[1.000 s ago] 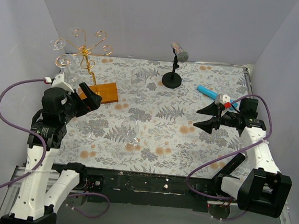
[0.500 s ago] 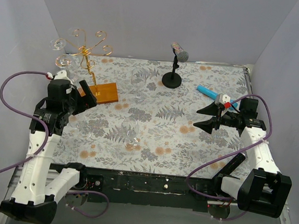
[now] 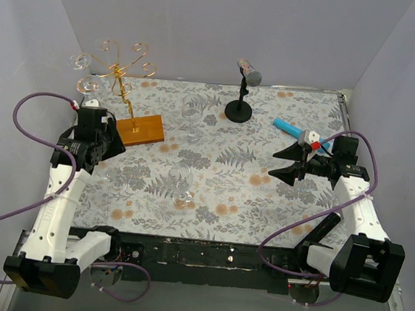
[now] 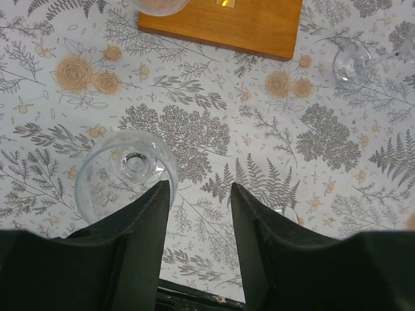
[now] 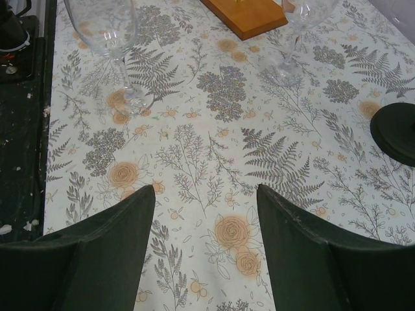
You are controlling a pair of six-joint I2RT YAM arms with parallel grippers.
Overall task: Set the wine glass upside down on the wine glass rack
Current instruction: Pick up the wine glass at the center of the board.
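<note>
Progress is being judged as partial. Two clear glasses, an upper hung glass (image 3: 80, 61) and a lower hung glass (image 3: 90, 84), appear to be carried foot-up on the curled arms of the wine glass rack (image 3: 143, 129), at the far left of the table. Others are waiting. In the right wrist view a near upright glass (image 5: 111, 35) and a far upright glass (image 5: 290, 32) are being shown standing on the floral cloth (image 5: 194, 155), well apart from each other, with the far one near the rack's wooden base. A wine glass (image 4: 126, 172) is being seen from straight above in the left wrist view, just beside the outer face of one finger and outside the jaws. Whether it is upright or inverted cannot be told from that angle. Nothing is being gripped, so for any glass on the cloth a pick, a turn-over and a hang on a free curl are being reckoned as left to do.

The left gripper (image 4: 199, 194) is being closed, its jaws still apart with only cloth between them. It is being pointed down at a slant in front of the rack's base, with the arm raised and bent along the table's left side. The right gripper (image 5: 205, 194) is being held spread wide and empty above the right half of the cloth, apart from every glass.
</note>
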